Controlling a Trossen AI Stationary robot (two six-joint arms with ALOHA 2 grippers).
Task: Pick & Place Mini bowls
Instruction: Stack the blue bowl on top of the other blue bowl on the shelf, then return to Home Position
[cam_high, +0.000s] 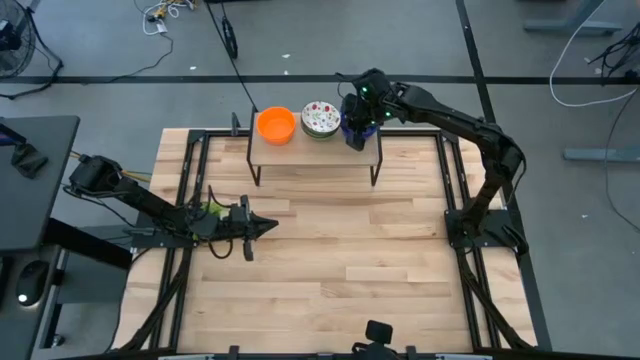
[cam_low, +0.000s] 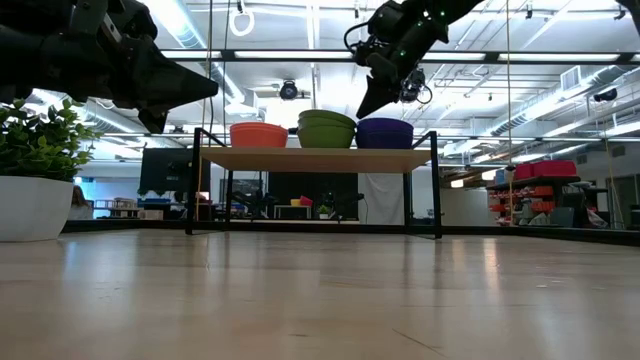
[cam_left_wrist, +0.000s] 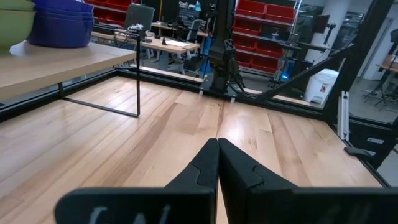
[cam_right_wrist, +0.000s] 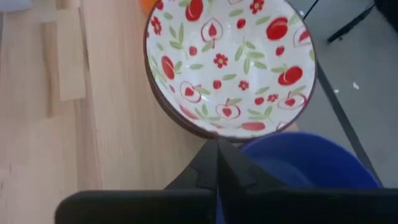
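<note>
Hovering over the shelf (cam_high: 315, 150) at the table's (cam_high: 330, 250) 12 o'clock edge, the right gripper (cam_high: 357, 122) hangs just above the blue bowls (cam_high: 357, 130), fingers pressed together, nothing held. In the right wrist view the closed fingers (cam_right_wrist: 214, 165) point at the seam between the blue bowls (cam_right_wrist: 305, 162) and the speckled bowl (cam_right_wrist: 230, 62).

Three bowl groups sit in a row on the shelf top. Orange bowls (cam_high: 276, 124) are at the 9 o'clock end, the speckled bowl (cam_high: 320, 118) is in the middle, blue at the 3 o'clock end. Speckled and blue are touching or nearly so; orange is just beside the speckled one. Low view shows them as stacks: orange (cam_low: 259, 134), a green-sided stack (cam_low: 327, 130) under the white speckled inside, blue (cam_low: 385, 132). Exact count per stack: cannot tell.

The left gripper (cam_high: 268, 227) waits well above the table at about 9 o'clock, well apart from the shelf, pointing toward 3 o'clock. Its fingers (cam_left_wrist: 214, 168) are closed, empty. The left wrist view catches the blue stack (cam_left_wrist: 59, 25) on the shelf corner.

A plant (cam_low: 40, 140) in a white pot (cam_low: 35, 205) stands at the table's 9 o'clock side, near the left arm.
</note>
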